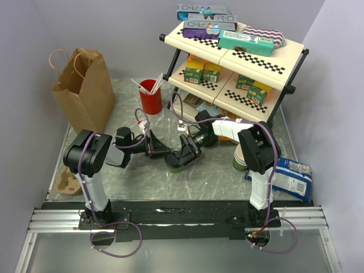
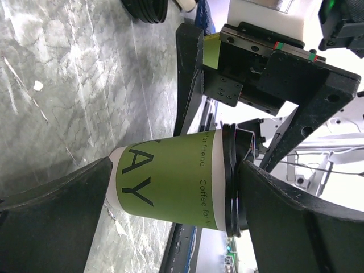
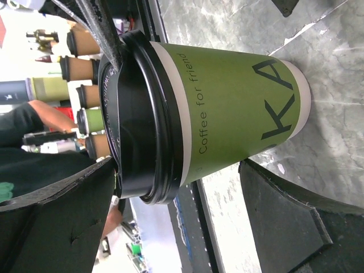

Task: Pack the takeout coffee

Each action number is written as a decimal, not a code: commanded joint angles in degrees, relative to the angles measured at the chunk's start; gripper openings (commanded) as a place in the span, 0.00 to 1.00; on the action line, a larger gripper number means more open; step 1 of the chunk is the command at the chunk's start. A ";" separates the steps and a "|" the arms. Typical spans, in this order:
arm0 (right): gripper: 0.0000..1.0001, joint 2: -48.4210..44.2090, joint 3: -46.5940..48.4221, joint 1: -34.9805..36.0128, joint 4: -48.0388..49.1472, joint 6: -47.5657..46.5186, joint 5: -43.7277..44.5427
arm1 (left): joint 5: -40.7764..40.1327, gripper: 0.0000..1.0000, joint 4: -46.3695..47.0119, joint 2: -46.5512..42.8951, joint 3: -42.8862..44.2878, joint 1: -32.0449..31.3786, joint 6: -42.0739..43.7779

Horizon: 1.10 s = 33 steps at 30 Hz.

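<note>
Nearest, both arms reach in toward the middle of the grey marbled table [image 1: 227, 190], where the takeout coffee [image 1: 174, 164] stands upright between them. The left gripper [image 2: 176, 170] is spread wide, and its matte black wedge-shaped fingers [image 2: 57, 222] frame the cup from base to lid. One tip sits right by the lid rim, though I cannot tell whether it touches. The right gripper [image 3: 177, 165] faces it from the other side, spread just as wide, with the cup showing in the gap between its fingers [image 3: 284, 222]. The cup is smooth green paper with white bands at both ends and black lettering reading "Coffee for friend". Its lid [image 3: 142, 114] is glossy black plastic. Farther back are a red cup [image 1: 150, 101] with sticks, a creased brown paper bag [image 1: 85, 94] and a cream shelf [image 1: 267, 62] with checkered edging.
</note>
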 commanded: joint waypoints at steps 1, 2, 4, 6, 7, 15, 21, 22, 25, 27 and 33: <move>0.92 -0.40 -3.82 1.57 9.28 -0.07 10.66 | -5.89 0.95 -4.86 8.31 -2.51 0.37 5.25; 0.92 -0.49 -4.60 1.66 9.90 0.37 11.19 | -5.54 0.95 -2.76 9.36 -2.33 0.37 4.72; 0.91 -0.57 -5.31 2.01 11.39 0.99 12.59 | -4.22 0.94 0.15 12.35 -1.80 0.55 2.97; 0.91 -0.84 -6.36 2.27 12.27 1.17 13.65 | -3.61 0.94 3.22 14.45 -1.28 0.72 2.08; 0.91 -0.93 -6.63 2.45 13.24 1.25 14.00 | -3.60 0.93 3.93 14.99 -1.10 0.72 1.39; 0.91 -1.19 -9.53 3.41 18.60 2.22 20.50 | -5.36 0.93 -1.14 14.73 -0.22 1.51 7.07; 0.90 -3.21 -13.92 3.68 25.01 2.49 26.39 | -6.06 0.93 -5.45 14.73 0.83 2.31 10.16; 0.90 -3.30 -14.71 3.77 25.55 2.83 28.66 | -6.15 0.93 -5.98 14.64 0.92 2.39 10.34; 0.88 -3.39 -14.98 4.20 26.78 4.06 33.57 | -6.50 0.93 -6.60 14.29 0.83 2.39 11.04; 0.88 -2.78 -14.54 4.82 26.78 5.12 36.67 | -6.59 0.93 -6.69 14.12 0.92 2.39 11.31; 0.88 -4.69 -15.59 5.00 27.57 6.44 35.38 | -3.70 0.93 -6.17 13.24 1.80 2.39 11.75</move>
